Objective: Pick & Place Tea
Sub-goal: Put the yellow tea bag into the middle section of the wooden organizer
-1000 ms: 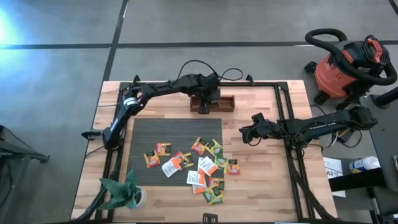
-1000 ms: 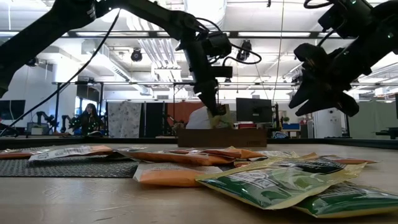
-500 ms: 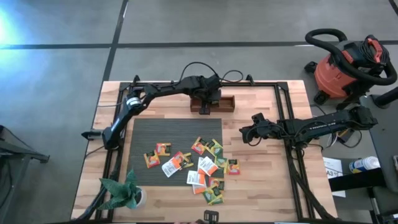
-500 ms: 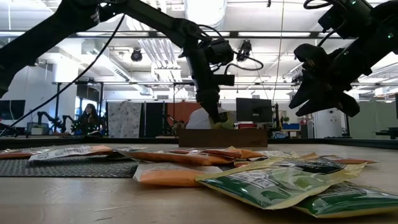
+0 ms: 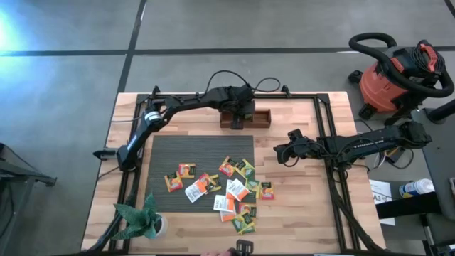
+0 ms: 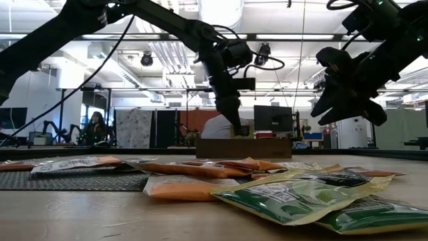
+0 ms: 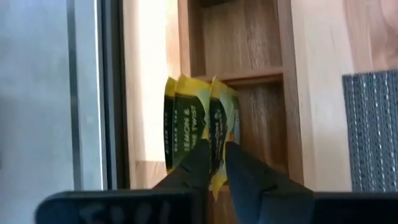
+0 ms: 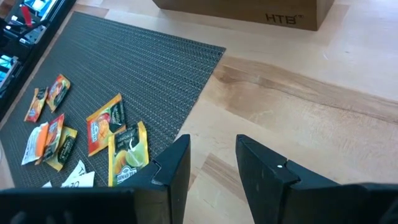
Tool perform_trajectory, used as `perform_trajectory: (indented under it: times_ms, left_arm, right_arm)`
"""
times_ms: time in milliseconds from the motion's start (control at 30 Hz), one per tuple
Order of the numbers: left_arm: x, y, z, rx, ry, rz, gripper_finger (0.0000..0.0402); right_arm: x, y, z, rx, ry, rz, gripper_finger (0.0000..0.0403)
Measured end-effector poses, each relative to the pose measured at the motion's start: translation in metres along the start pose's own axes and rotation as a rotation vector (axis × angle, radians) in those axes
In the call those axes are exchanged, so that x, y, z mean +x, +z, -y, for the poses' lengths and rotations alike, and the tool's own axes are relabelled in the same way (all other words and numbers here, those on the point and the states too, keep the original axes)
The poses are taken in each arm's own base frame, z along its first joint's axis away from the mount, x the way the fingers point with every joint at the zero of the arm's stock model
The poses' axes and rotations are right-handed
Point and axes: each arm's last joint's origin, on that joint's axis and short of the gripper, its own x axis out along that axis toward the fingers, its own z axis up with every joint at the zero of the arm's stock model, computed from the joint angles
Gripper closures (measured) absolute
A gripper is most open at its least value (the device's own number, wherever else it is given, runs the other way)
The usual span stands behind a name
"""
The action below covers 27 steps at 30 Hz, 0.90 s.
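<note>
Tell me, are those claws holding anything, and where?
The left gripper has let go of a yellow tea packet inside the wooden box. The right gripper holds nothing.

The left tool (image 5: 237, 121) fills the wooden box (image 5: 257, 118) at the desk's (image 5: 298, 220) far edge, tea packets (image 5: 231, 188) crowd the mat's (image 5: 170, 149) near right corner, and bare wood lies open under the raised right tool (image 5: 279, 153) toward the right edge.
</note>
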Motion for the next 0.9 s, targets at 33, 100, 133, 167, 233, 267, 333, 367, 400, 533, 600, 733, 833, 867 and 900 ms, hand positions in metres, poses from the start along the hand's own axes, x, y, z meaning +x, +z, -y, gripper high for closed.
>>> perform_trajectory:
  times_ms: [33, 100, 133, 167, 233, 267, 333, 367, 400, 533, 600, 733, 833, 867, 900]
  left_arm:
    - [0.0, 0.001, 0.0, -0.001, 0.004, 0.006, 0.0345]
    - [0.0, 0.001, -0.001, -0.001, 0.018, 0.009, 0.0332]
    - [0.0, 0.002, -0.002, 0.001, 0.036, 0.006, 0.0327]
    - [0.0, 0.002, -0.003, 0.006, 0.062, 0.001, 0.0323]
    - [0.0, 0.003, -0.005, 0.019, 0.121, -0.017, 0.032]
    - [-0.001, 0.003, -0.005, 0.027, 0.147, -0.03, 0.032]
    - [-0.005, 0.004, -0.007, 0.038, 0.192, -0.048, 0.0319]
    - [-0.008, 0.005, -0.007, 0.038, 0.206, -0.049, 0.0319]
    - [-0.013, 0.007, -0.006, 0.036, 0.218, -0.046, 0.0319]
    - [-0.038, 0.016, 0.0, -0.048, 0.217, -0.006, 0.0319]
    - [-0.05, 0.019, 0.007, -0.109, 0.17, 0.026, 0.0319]
    - [-0.067, 0.021, 0.027, -0.254, -0.051, 0.081, 0.0319]
    - [-0.066, 0.017, 0.046, -0.303, -0.21, 0.087, 0.0319]
    - [-0.063, 0.014, 0.055, -0.3, -0.253, 0.073, 0.0319]
    - [-0.061, 0.012, 0.062, -0.296, -0.282, 0.066, 0.0319]
  right_arm:
    - [0.0, 0.0, 0.0, 0.0, 0.0, 0.0, 0.0275]
    - [0.0, 0.0, 0.0, 0.002, 0.0, 0.0, 0.0275]
    - [0.0, 0.0, 0.0, 0.002, 0.0, 0.0, 0.0275]
    - [0.0, 0.0, 0.0, 0.002, 0.0, 0.0, 0.0275]
    - [0.0, 0.0, 0.0, 0.003, 0.0, 0.0, 0.0275]
    - [0.0, 0.0, 0.0, 0.003, 0.0, 0.0, 0.0275]
    - [0.0, 0.0, 0.0, 0.003, 0.0, 0.0, 0.0275]
    - [0.0, 0.0, 0.0, 0.003, 0.0, 0.0, 0.0275]
    - [0.0, 0.0, 0.0, 0.001, 0.0, 0.0, 0.0275]
    - [0.0, 0.0, 0.0, 0.0, -0.001, 0.0, 0.0275]
    - [0.001, -0.001, 0.001, 0.001, 0.0, -0.01, 0.0275]
    - [0.004, -0.005, 0.001, -0.005, 0.009, -0.079, 0.0275]
    - [0.01, -0.01, 0.002, 0.009, 0.013, -0.168, 0.0275]
    - [0.012, -0.012, 0.002, 0.013, 0.013, -0.191, 0.0275]
    - [0.015, -0.014, 0.002, 0.019, 0.012, -0.217, 0.0275]
